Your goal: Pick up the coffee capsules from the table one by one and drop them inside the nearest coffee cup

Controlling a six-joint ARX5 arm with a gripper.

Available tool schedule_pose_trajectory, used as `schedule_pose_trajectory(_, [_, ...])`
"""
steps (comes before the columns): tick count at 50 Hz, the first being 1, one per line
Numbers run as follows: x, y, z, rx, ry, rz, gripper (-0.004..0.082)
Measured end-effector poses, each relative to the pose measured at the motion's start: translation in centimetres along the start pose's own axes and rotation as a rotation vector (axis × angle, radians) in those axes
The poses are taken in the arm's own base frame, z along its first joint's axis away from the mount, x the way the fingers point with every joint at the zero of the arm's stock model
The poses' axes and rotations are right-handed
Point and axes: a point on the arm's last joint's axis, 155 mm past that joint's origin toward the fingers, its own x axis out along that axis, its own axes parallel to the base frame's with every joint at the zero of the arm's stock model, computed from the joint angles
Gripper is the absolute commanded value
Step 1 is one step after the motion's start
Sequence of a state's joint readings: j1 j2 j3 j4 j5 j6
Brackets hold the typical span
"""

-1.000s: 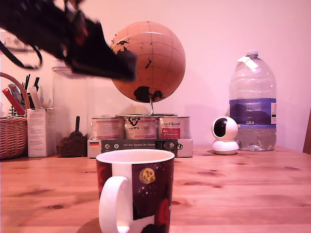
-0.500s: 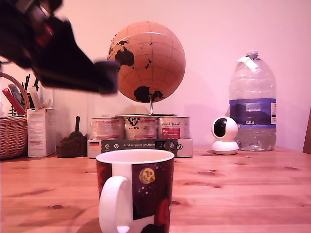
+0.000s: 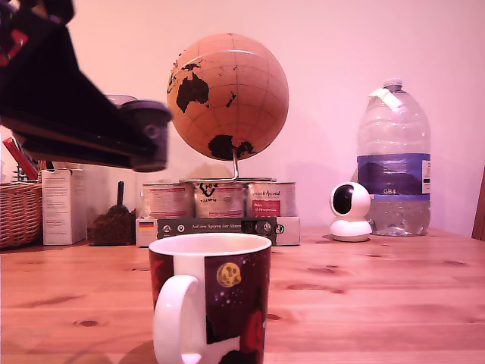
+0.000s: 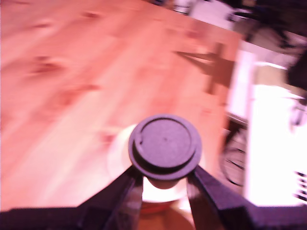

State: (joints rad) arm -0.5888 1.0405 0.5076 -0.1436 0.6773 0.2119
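The gripper (image 3: 144, 136) grips a capsule (image 3: 145, 121) above the coffee cup (image 3: 220, 303).

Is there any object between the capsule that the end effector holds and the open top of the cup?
Nothing visible does. The end effector holds the dark round coffee capsule in free air above the maroon space-pattern ceramic mug; the wrist view shows its white opening beyond and below the capsule, uncovered.

Home setting, looks like a dining or living room. Pine plank counter (image 3: 379, 296) across the lower frame, desk globe (image 3: 229, 95) top centre, pet food tins (image 3: 220, 199) below it, wicker basket (image 3: 19, 212) far left, big water bottle (image 3: 393, 159) and small indoor security camera (image 3: 351, 211) at right, plain wall behind.
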Motion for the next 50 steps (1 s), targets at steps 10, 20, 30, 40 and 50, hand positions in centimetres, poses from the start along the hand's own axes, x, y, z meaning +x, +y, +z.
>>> schedule_pose_trajectory(10, [0.8,0.0,0.3,0.023,0.007,0.049,0.0160])
schedule_pose_trajectory(20, [2.9,0.5,-1.3,-0.008,0.068,0.053,0.0160])
schedule_pose_trajectory(30, [4.8,1.4,-1.6,-0.030,0.135,0.059,0.0160])
schedule_pose_trajectory(40, [4.9,1.7,0.1,-0.026,0.153,0.075,0.0160])
schedule_pose_trajectory(50, [5.0,1.8,-1.6,-0.069,0.254,0.085,0.0160])
